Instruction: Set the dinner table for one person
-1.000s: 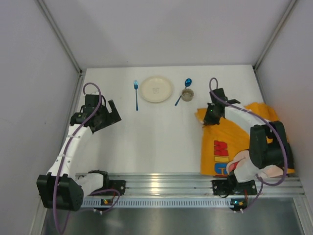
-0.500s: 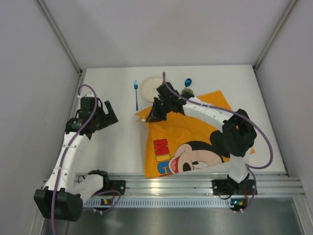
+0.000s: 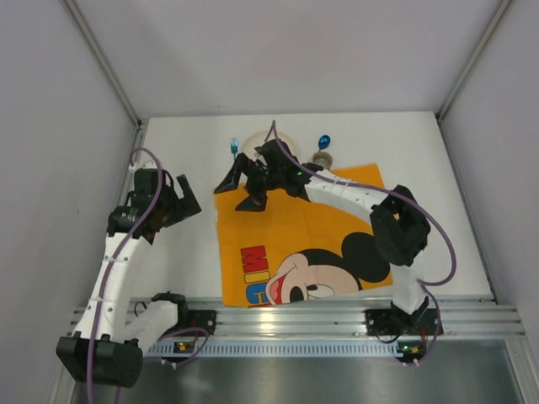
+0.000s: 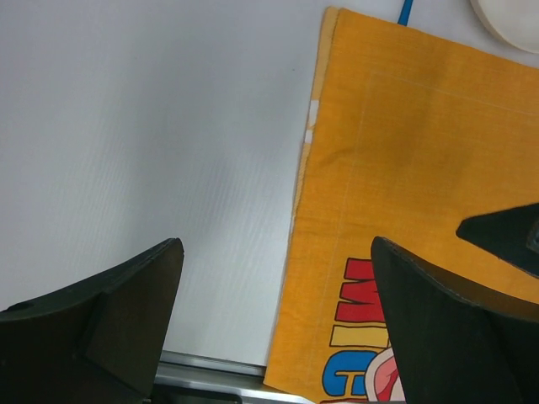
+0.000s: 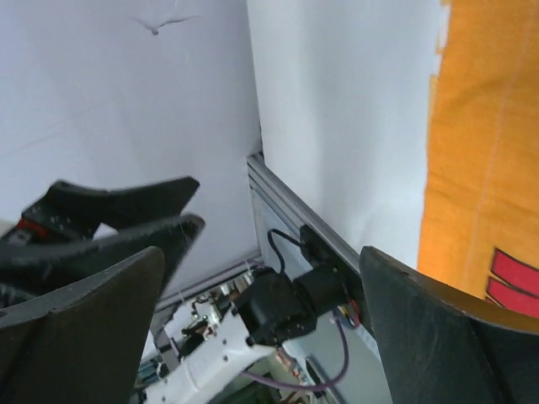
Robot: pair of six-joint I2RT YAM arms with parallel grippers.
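The dinner table (image 3: 421, 151) is a plain white top. An orange Mickey Mouse placemat (image 3: 303, 236) lies flat at its middle, reaching the near edge. My right gripper (image 3: 239, 190) hangs open over the mat's far left corner, holding nothing. At the far edge lie a blue fork (image 3: 233, 147), a cream plate (image 3: 250, 150) half hidden by the right arm, a blue spoon (image 3: 323, 141) and a small cup (image 3: 322, 157). My left gripper (image 3: 182, 203) stands open over bare table left of the mat. In the left wrist view the left gripper (image 4: 276, 252) frames the placemat's (image 4: 404, 168) left edge.
Grey walls close in the table on the left, right and back. An aluminium rail (image 3: 286, 316) with both arm bases runs along the near edge. The right wrist view shows the table's left edge (image 5: 278, 194), the left arm's base and a strip of placemat (image 5: 488, 168).
The right arm dragged the placemat from the right side to the middle, spread it flat, then opened and let go. The left arm drew back slightly to the left.
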